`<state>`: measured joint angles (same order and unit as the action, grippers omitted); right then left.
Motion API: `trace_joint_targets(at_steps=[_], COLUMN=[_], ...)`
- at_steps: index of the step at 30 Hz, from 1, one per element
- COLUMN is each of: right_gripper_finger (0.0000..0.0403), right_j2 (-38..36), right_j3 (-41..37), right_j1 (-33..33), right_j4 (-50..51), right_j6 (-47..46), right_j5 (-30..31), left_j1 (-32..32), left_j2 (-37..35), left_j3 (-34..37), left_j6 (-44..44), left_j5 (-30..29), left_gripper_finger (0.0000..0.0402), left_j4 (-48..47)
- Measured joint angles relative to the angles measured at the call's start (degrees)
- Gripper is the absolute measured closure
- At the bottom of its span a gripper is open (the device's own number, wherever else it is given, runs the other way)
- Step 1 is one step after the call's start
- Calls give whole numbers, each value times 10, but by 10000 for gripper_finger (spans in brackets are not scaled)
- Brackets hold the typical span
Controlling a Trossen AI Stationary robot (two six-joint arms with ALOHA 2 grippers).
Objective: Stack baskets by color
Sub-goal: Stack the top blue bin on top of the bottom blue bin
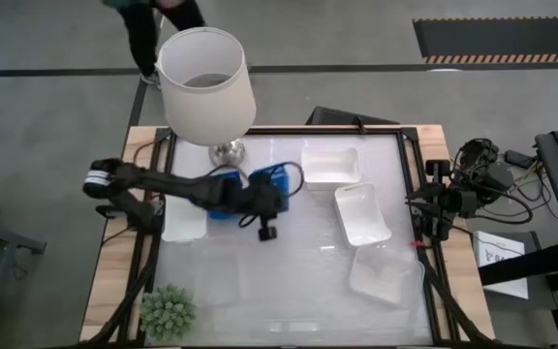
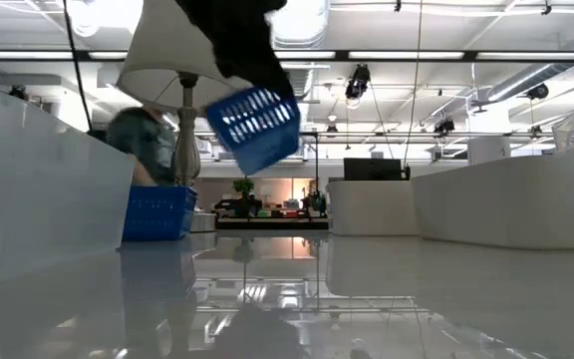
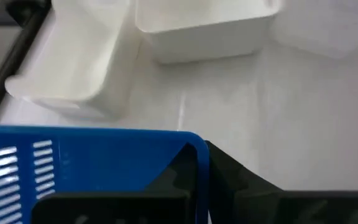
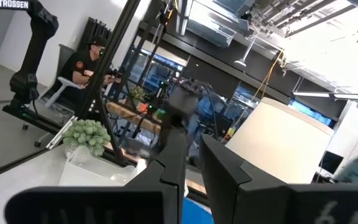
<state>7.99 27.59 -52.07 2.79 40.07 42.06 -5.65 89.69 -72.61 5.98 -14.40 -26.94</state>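
Observation:
My left gripper [image 1: 271, 194] is shut on a blue basket [image 2: 255, 128], which hangs tilted above the table, right of the lamp. A second blue basket [image 2: 157, 212] rests base-down on the table beneath the arm [image 1: 221, 207]. Two white baskets [image 1: 330, 165] [image 1: 361, 213] lie open side up at the far right, and a third [image 1: 184, 221] lies at the left. A clear basket [image 1: 386, 276] sits at the near right. My right gripper [image 4: 194, 155] waits at the table's right edge, raised, fingers close together with nothing between them. My left gripper pinches one side wall of the blue basket at its rim [image 3: 199, 163], with one finger [image 3: 235, 186] outside the wall and the other inside the basket. The fingers slant downward from the table's left. The basket hangs tilted, clear of the table.
A lamp with a white shade [image 1: 206, 82] and a metal foot [image 1: 228, 152] stands at the far left. A small green plant [image 1: 168, 312] is at the near left corner. A person [image 1: 153, 24] moves beyond the far edge. Bare tabletop [image 1: 289, 281] lies at the near middle.

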Motion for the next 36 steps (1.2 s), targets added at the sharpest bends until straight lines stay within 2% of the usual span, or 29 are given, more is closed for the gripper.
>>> trace_joint_targets(at_steps=[6, 10, 20, 25, 36], right_gripper_finger=[365, 365, 365, 365, 365], right_j2=[0, 0, 0, 0, 0], right_j3=[0, 0, 0, 0, 0], right_j1=[0, 0, 0, 0, 0], right_j4=[0, 0, 0, 0, 0], right_j6=[0, 0, 0, 0, 0], right_j5=[0, 0, 0, 0, 0], left_j1=[-58, -64, -40, -29, -26], left_j2=[-43, -46, -7, 0, 1], left_j3=[-1, 5, 49, 54, 55], left_j6=[149, 209, 172, 170, 98], left_j5=[-90, -109, -117, -127, -127], left_gripper_finger=[401, 401, 401, 401, 401], left_j4=[-154, -255, -271, -273, -276])
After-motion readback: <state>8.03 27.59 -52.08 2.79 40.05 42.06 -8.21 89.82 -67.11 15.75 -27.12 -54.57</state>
